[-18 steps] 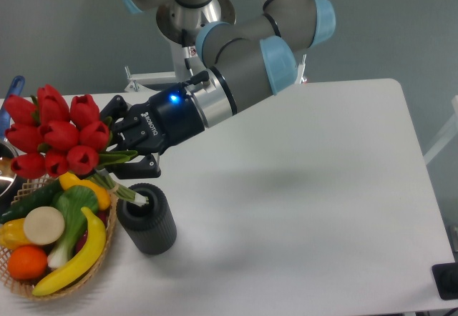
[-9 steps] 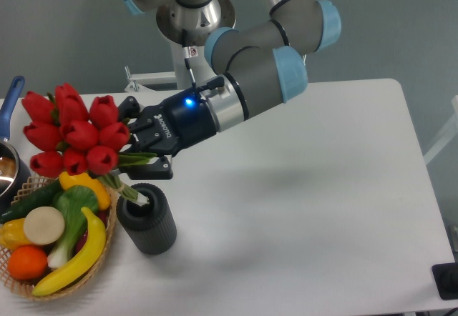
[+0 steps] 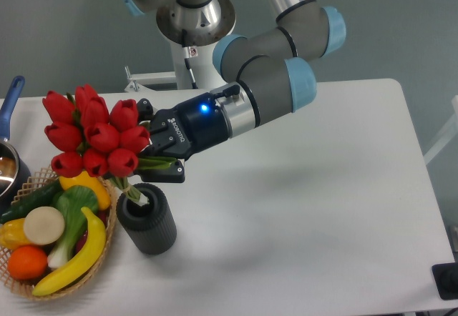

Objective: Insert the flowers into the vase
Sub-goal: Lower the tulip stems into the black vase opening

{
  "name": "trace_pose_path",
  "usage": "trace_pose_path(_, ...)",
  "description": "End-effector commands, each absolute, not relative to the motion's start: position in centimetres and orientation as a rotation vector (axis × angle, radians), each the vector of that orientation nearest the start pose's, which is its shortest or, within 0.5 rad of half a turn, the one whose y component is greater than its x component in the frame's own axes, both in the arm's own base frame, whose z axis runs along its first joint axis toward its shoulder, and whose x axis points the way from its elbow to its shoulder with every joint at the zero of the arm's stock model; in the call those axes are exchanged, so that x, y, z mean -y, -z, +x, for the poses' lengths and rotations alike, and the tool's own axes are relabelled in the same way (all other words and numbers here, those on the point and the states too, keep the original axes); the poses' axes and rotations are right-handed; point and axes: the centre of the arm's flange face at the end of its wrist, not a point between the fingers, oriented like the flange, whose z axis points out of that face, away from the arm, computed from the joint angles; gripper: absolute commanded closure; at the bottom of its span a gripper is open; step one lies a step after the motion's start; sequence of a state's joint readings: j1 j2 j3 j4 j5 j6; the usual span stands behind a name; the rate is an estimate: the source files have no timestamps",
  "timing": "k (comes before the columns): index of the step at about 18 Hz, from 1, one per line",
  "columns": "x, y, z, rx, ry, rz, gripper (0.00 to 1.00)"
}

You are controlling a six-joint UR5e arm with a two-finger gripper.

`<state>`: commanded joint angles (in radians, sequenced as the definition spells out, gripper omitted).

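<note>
A: White table [image 3: 308,187], grey wall behind. One vase [image 3: 147,220] near the left edge, just beside one wicker basket [image 3: 107,248].

B: Flowers?

A: One bunch of flowers [image 3: 96,134], about ten red buds, tilted left, stem ends in the vase mouth. Gripper [image 3: 159,155] clenched on the stems.

B: Basket contents?

A: Toy produce, about six pieces.

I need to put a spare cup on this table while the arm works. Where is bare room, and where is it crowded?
The right part of the table is bare, from the vase across to the right edge. The left end is crowded: the wicker basket of toy produce touches the vase, the flowers lean above it in the gripper, and a pot sits at the edge.
</note>
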<state>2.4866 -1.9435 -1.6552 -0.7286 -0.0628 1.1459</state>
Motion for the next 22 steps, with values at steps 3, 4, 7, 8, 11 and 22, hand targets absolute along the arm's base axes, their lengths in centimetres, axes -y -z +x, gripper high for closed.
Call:
trace_pose_path(3, -54.9, -42.6, -33.3, -0.479, 0.582, -1.455, 0.67)
trace_pose_path(4, -54.9, -42.5, -33.3, -0.479, 0.582, -1.455, 0.67)
trace_pose_path(7, -54.7, -41.6, -33.0, -0.464, 0.597, -1.461, 0.67)
trace_pose_path(8, -54.6, -41.7, -33.2, -0.463, 0.594, -1.461, 0.66)
trace_pose_path(11, -54.6, -41.6, -33.2, -0.463, 0.593, -1.461, 0.66)
trace_pose_path(22, -54.9, -39.8, -33.8, -0.438, 0.612, -1.471, 0.66)
